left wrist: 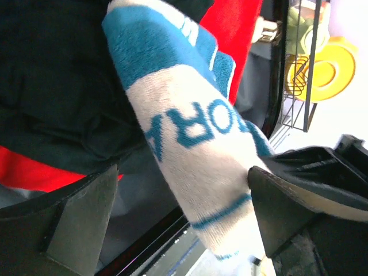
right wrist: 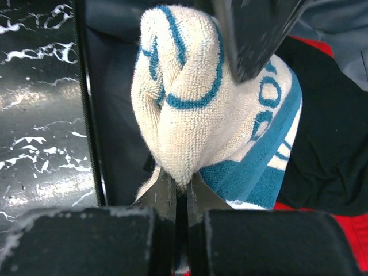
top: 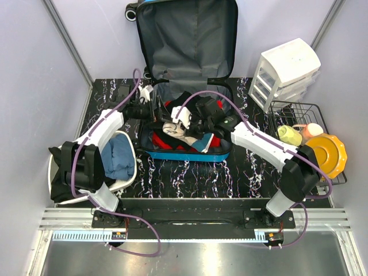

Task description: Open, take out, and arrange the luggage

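The blue luggage (top: 185,154) lies open on the table, its grey-lined lid (top: 187,34) standing up at the back. Its base holds black (right wrist: 333,144) and red (left wrist: 241,29) clothes and a white-and-blue towel (top: 174,129). My right gripper (right wrist: 181,187) is shut on the lower edge of the towel (right wrist: 195,103) and holds it bunched up over the base. My left gripper (left wrist: 184,230) is open with the towel (left wrist: 190,144) hanging between its fingers; the right fingertip (left wrist: 299,201) touches it. One left finger (right wrist: 253,34) shows at the top of the right wrist view.
A white tub (top: 131,167) with blue cloth stands left of the luggage, and a black item (top: 57,184) lies beside it. A white drawer unit (top: 287,69) stands at the back right. A wire basket (top: 299,112) holds a yellow plate (top: 328,152) and cups.
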You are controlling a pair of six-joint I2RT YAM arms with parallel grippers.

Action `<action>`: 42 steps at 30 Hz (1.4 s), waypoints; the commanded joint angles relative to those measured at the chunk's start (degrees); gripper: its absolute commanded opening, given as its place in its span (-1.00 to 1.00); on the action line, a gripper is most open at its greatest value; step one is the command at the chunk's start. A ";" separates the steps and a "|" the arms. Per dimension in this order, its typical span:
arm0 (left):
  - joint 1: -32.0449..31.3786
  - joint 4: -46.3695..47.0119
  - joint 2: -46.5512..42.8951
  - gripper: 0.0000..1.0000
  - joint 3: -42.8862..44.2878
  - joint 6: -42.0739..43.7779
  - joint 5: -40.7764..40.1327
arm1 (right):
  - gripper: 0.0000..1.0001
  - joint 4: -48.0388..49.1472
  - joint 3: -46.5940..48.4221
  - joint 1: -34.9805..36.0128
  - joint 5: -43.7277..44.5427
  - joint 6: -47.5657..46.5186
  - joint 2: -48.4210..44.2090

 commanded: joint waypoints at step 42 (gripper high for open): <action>76.82 -54.18 -9.93 -1.00 1.60 84.82 -22.68 | 0.99 9.77 5.23 8.03 -1.06 11.09 3.14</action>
